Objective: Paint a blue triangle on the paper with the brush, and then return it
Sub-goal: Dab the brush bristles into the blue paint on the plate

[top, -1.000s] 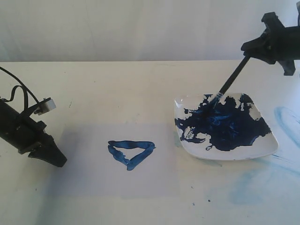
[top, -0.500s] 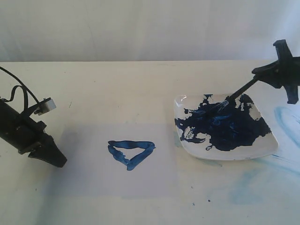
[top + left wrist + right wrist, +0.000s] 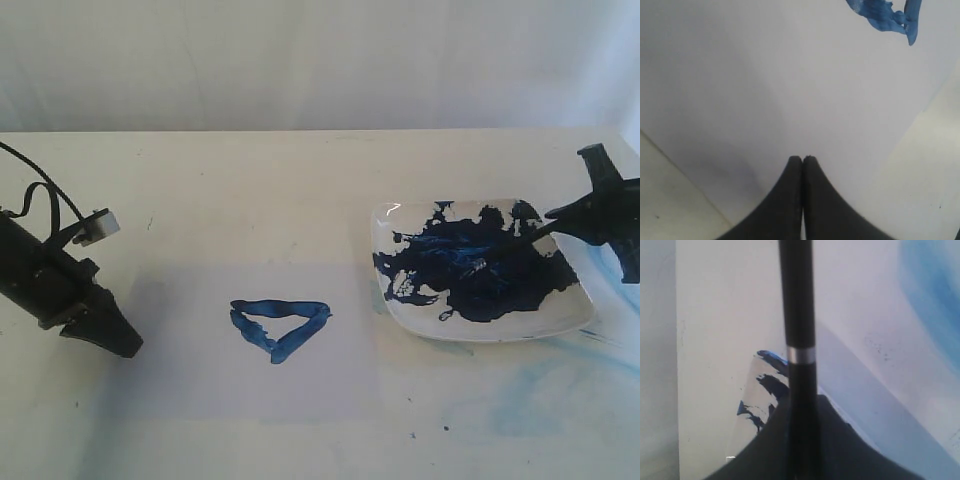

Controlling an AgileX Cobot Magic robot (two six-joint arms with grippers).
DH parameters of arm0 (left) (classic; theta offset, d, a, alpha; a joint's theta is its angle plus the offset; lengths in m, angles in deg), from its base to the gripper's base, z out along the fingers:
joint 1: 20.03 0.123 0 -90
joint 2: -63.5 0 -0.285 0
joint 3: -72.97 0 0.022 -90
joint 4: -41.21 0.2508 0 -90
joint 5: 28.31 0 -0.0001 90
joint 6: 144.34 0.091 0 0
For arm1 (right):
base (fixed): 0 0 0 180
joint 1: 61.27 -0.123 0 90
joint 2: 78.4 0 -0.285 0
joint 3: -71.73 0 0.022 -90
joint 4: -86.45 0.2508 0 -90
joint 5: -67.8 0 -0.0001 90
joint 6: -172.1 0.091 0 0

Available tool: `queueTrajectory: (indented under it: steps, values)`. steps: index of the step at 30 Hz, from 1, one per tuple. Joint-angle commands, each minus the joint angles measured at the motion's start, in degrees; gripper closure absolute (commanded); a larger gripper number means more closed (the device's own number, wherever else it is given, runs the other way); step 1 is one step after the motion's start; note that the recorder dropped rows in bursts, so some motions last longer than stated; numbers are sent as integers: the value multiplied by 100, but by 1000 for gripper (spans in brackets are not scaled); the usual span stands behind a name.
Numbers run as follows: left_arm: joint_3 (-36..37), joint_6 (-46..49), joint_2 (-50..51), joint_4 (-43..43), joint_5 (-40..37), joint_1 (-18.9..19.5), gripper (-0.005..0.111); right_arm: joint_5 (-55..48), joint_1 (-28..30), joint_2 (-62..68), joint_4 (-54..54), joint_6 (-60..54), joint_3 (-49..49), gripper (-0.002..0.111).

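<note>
brush [image 3: 528, 236] lower, flatter across plate [image 3: 560, 312]

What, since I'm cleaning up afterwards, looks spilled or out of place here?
Pale-blue paint smears stain the tabletop right of the plate and just nearer the camera, off the paper. The blue triangle itself sits cleanly on the paper.
</note>
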Motion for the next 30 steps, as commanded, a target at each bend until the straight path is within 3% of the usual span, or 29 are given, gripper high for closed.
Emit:
queueTrajectory:
  steps: [1, 22, 30]
  values:
    - [30, 26, 29, -66, -117, 3, 107, 156, 8, -23, 62, -10, 110, 108]
    - [30, 26, 29, -66, -106, 3, 107, 489, 8, 3, 178, -72, 122, 108]
    - [30, 26, 29, -66, -106, 3, 107, 754, -245, 9, 267, -72, 122, 108]
